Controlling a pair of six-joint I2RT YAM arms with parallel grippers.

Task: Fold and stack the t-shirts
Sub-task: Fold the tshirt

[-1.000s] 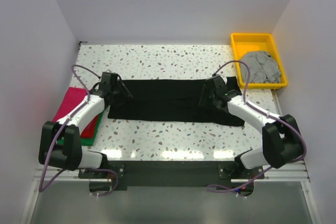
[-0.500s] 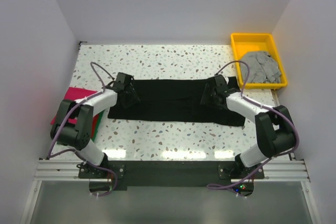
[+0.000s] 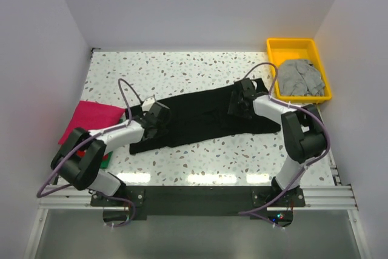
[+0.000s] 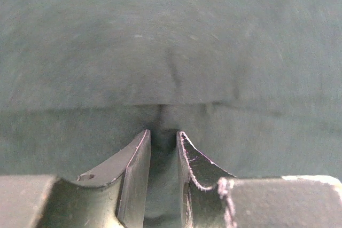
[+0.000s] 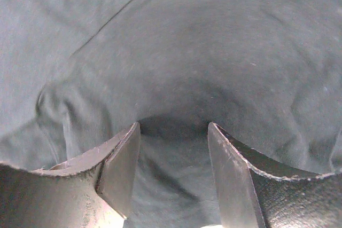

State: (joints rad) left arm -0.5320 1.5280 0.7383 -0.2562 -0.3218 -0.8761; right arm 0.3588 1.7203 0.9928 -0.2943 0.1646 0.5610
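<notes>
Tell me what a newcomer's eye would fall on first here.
The black t-shirt lying askew across the middle of the table, with the left gripper down on its left end and the right gripper on its right end. Next, the bright yellow tray at the back right corner holding a crumpled grey t-shirt, and the magenta t-shirt at the left edge.
</notes>
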